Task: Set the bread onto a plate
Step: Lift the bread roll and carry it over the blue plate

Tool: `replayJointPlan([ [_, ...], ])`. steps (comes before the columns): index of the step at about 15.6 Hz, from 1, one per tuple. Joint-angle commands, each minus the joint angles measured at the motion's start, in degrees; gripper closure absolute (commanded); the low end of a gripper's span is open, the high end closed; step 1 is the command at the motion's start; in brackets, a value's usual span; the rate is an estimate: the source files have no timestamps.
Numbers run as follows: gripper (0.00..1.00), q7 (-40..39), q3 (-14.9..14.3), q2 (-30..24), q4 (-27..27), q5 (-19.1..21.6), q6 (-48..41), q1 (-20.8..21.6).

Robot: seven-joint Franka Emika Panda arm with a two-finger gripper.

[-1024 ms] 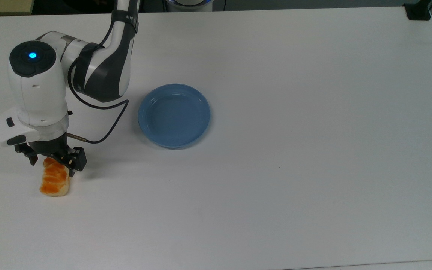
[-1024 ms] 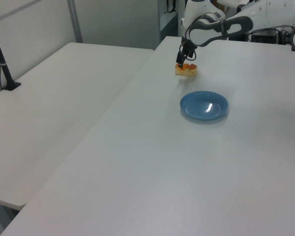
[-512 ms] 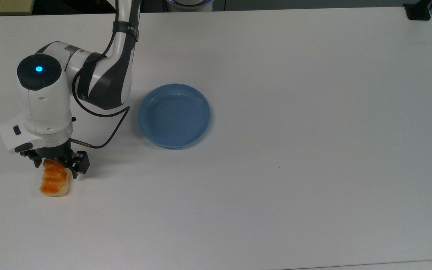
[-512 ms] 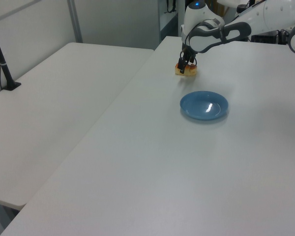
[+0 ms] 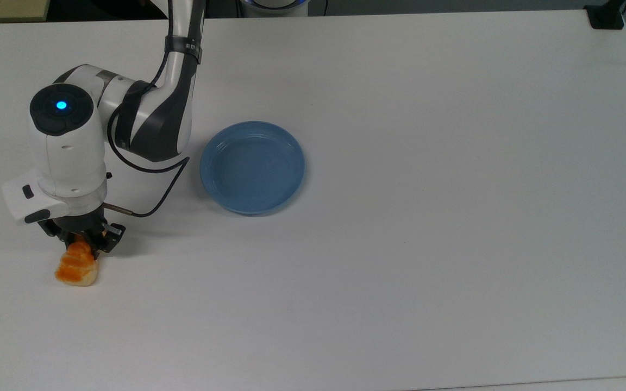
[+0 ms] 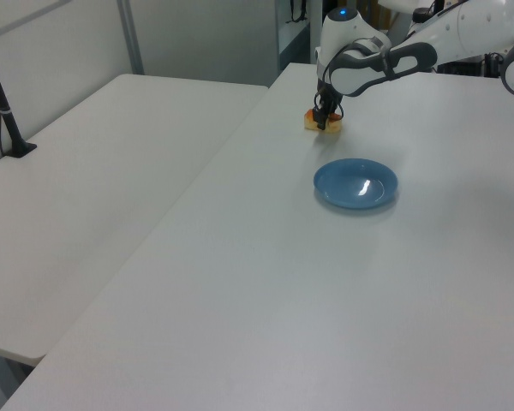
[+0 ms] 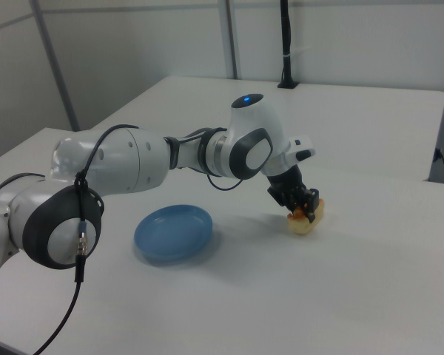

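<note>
We see a broad white table (image 5: 427,217), matte and smooth, with pale partition walls (image 7: 133,66) behind it in the right view and a second table (image 6: 94,171) alongside in the left view. The white-and-grey arm (image 5: 150,114) reaches well away from the plate (image 5: 252,167), a shallow round blue dish with a raised rim. Far from the plate on the top view's left, the gripper (image 5: 82,240) has its fingers closed in on the bread (image 5: 76,266), a glossy orange-brown lumpy loaf resting on the table.
</note>
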Motion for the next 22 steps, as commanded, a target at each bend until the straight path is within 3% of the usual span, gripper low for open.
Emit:
replayJointPlan([
  [1, 0.61, 1.45, -0.22, -3.33, -2.72, -0.6, 0.72, 0.2],
  [4, 0.61, 1.37, 0.57, -10.88, -9.12, -0.16, -0.85, 0.2],
  [8, 0.61, 1.28, 5.39, -20.46, -13.51, -0.16, -12.09, -0.33],
  [13, 0.62, 1.98, 10.23, -36.37, -27.05, 1.16, -17.64, 0.64],
  [15, 0.65, 3.99, 11.9, -39.11, -29.34, 1.25, -21.06, 2.3],
  [18, 0.66, 8.03, 11.91, -40.52, -32.68, 1.16, -21.96, 7.22],
  [22, 0.66, 10.5, 11.91, -40.61, -35.84, 1.08, -21.35, 10.04],
])
